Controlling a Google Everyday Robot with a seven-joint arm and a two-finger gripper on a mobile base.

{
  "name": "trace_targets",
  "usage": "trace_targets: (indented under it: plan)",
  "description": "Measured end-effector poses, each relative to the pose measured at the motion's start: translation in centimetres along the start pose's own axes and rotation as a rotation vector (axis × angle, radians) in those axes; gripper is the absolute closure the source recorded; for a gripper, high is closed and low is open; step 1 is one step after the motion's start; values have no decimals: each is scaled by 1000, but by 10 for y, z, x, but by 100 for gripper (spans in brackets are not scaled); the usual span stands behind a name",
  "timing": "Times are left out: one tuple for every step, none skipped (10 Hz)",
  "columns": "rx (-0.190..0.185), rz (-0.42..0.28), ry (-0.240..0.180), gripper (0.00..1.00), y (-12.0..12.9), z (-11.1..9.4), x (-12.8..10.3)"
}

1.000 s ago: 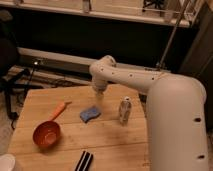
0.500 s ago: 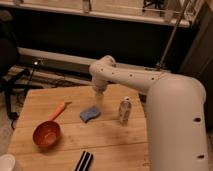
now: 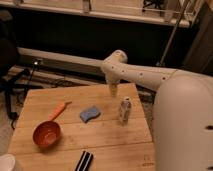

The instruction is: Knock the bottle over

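Note:
The bottle (image 3: 125, 110) is small, slim and silvery-grey with a pale cap. It stands upright on the wooden table (image 3: 110, 140), towards its right side. My gripper (image 3: 113, 91) hangs down from the white arm (image 3: 150, 77) over the far part of the table. It is just behind and to the left of the bottle, and above its cap. There is a small gap between them.
A blue sponge (image 3: 90, 113) lies left of the bottle. An orange-red bowl with a handle (image 3: 46, 134) sits at the left. A black ridged block (image 3: 84, 161) lies at the front edge. A white object (image 3: 7, 164) shows at the lower left corner. Dark chair parts stand left of the table.
The arm's wrist and gripper have shifted to the right, closer to the bottle. The bottle and the other things have not moved.

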Motion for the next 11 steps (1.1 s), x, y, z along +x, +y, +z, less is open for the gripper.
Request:
trace_targets:
  plan:
    - [30,50,61,30,2,-8,36]
    - [38,94,106,39,12,-13,64]
    - [40,130,136,47,25,-18,85]
    - [34,170,170,59,52,-26,111]
    - [23,200,202,72,80,-35,133]
    - [8,209,227,80,98,-41,144]
    - [-17,204,257,92,120,-47,151]
    - [-42,188,279,98,134,-48,151]
    - [-66,169,300,100,143,-47,148]
    - [-75,150,312,100,145,-45,143]
    - [-77,123,311,100,144,-38,132]
